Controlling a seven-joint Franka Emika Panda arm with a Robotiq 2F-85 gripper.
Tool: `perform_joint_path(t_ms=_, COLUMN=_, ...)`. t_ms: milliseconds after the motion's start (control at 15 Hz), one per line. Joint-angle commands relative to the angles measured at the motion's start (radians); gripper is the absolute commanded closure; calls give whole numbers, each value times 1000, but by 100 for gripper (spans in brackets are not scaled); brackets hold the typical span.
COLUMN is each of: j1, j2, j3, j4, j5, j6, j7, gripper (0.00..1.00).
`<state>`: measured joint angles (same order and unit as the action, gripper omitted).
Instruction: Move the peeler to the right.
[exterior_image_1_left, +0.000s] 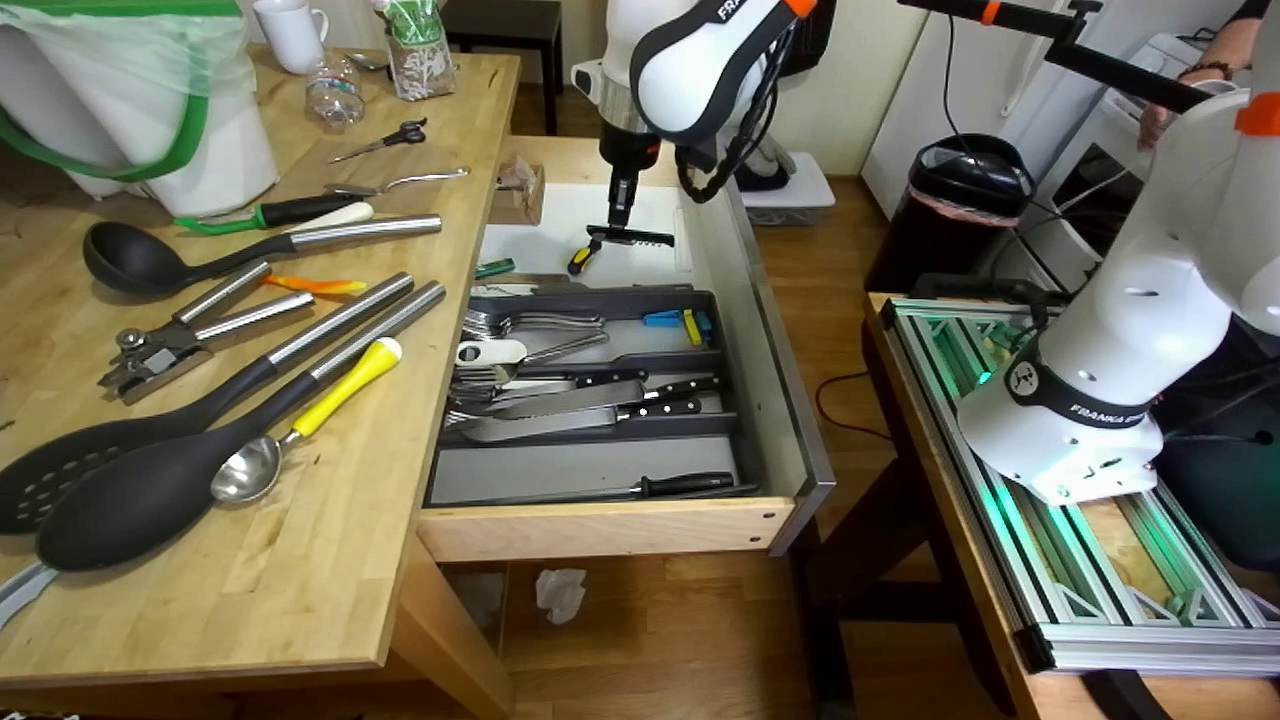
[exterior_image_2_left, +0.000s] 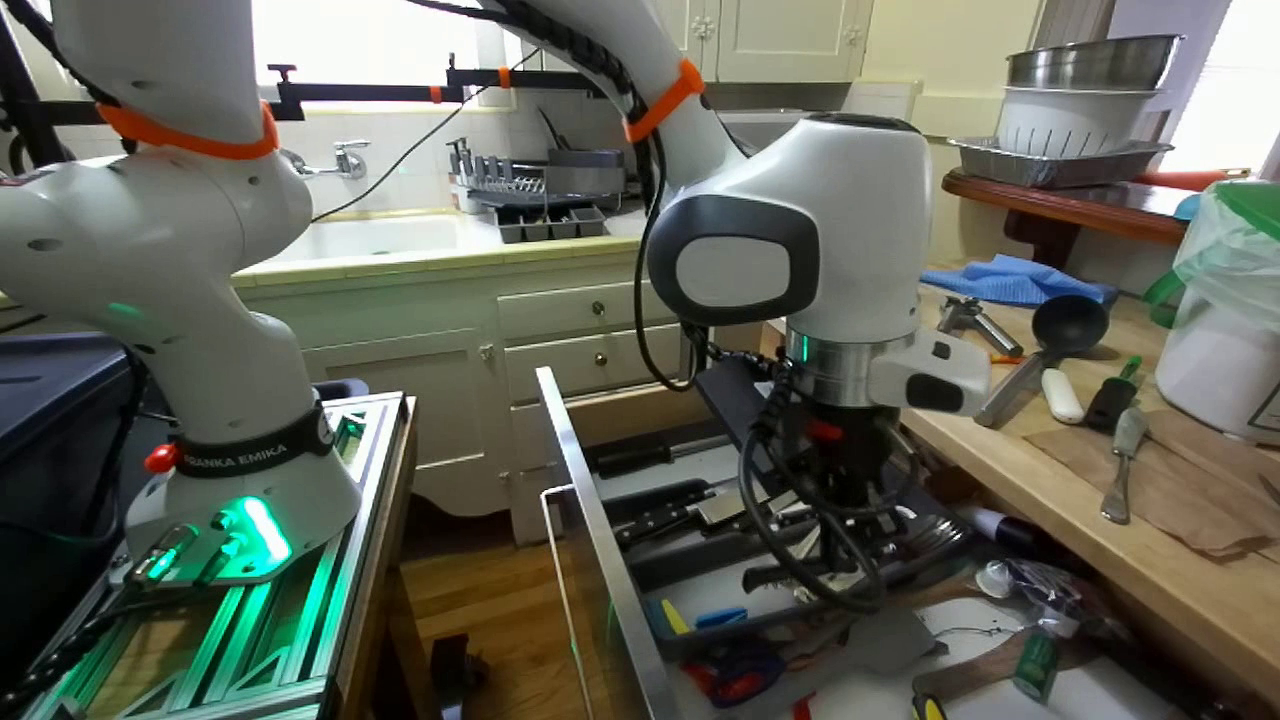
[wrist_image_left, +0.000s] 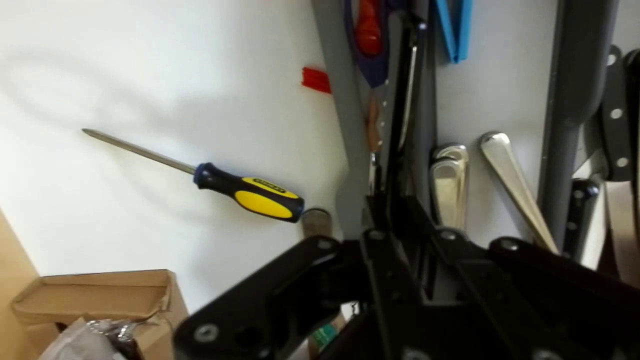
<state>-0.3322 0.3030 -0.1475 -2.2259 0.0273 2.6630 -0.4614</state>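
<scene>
"What hangs there?"
"A slim black, metal-edged peeler (exterior_image_1_left: 650, 239), by its look, suspended over the far part of a pale wooden drawer (exterior_image_1_left: 600, 530) in an exterior view. The black two-fingered claw (exterior_image_1_left: 619, 227) clamps it nearer one end, probably so the rest juts free."
"Why so high?"
"Likely to clear the dark gray plastic cutlery tray (exterior_image_1_left: 620, 303), nearer in that view, during the rightward shift. The yellow-and-black screwdriver (wrist_image_left: 220, 181) lies loose at left in the wrist view."
</scene>
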Motion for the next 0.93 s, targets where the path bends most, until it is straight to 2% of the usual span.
perform_joint_path(t_ms=0, j1=-10, j2=8, j3=-1, j4=11, j5=-4, j6=7, j7=6, gripper=87)
perform_joint_path(t_ms=267, j1=-19, j2=38, j3=3, j4=43, j5=-5, j6=16, j7=8, gripper=87)
perform_joint_path(t_ms=333, j1=-19, j2=40, j3=4, j4=44, j5=-5, j6=16, j7=9, gripper=97)
perform_joint_path(t_ms=400, j1=-8, j2=85, j3=-10, j4=64, j5=-24, j6=70, j7=34, gripper=97)
perform_joint_path(t_ms=733, j1=-62, j2=216, j3=70, j4=166, j5=17, j6=209, j7=-31, gripper=97)
perform_joint_path(t_ms=867, j1=-77, j2=282, j3=99, j4=216, j5=-2, j6=258, j7=-31, gripper=97)
